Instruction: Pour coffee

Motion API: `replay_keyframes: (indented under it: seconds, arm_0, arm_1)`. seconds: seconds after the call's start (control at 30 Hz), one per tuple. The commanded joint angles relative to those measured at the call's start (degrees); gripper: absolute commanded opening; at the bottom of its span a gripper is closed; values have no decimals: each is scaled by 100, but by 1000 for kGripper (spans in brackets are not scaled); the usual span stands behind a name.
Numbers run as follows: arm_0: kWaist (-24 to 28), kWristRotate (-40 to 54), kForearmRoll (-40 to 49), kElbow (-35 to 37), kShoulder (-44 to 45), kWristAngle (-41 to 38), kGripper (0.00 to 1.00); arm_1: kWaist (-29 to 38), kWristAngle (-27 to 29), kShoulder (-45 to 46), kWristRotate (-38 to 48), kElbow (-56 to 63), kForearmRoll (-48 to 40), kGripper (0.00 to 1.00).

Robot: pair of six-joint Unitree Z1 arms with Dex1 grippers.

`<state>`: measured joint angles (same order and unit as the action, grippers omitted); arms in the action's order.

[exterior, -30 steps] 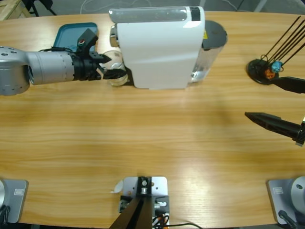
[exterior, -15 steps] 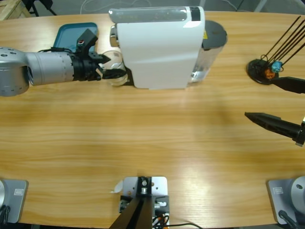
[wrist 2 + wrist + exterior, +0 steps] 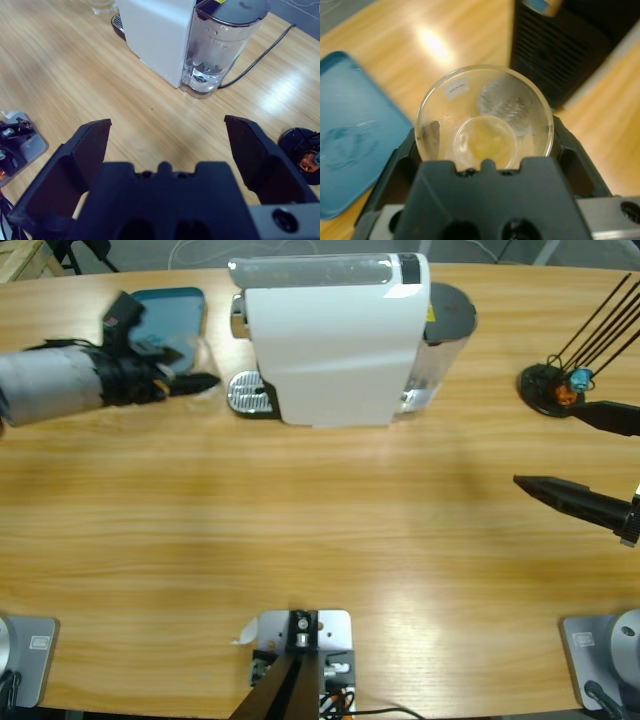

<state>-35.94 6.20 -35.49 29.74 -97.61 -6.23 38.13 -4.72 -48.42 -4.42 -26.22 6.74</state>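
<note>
Left gripper [image 3: 485,150] clamps a clear glass [image 3: 485,117]; its small white label [image 3: 456,89] is unreadable. Right gripper [image 3: 167,132] gapes empty.

Lab bench: wooden table [image 3: 320,540], rig-mounted arms, lone coffee machine [image 3: 335,340]

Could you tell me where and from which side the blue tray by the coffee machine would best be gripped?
Probably by its raised rim. The blue tray lies flat on the table, so only that thin lip offers a purchase: one jaw inside, one outside, coming down from above. Its outer edges look freest; the left gripper, shut on the glass, hangs over the near one.
</note>
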Motion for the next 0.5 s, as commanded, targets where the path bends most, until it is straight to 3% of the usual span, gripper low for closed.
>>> replay_keyframes:
  seconds: [0.03,0.3,0.5]
  arm_0:
    - [995,-439,-1,168,208,75,517]
    - [1736,-735,-35,974,-594,78,517]
    - [1961,-735,-28,1254,-1072,70,517]
  arm_1:
    - [48,-66,-45,-67,179,-17,1000]
    - [47,-106,-56,-69,179,-17,1000]
    - [47,-108,-63,-76,179,-15,1000]
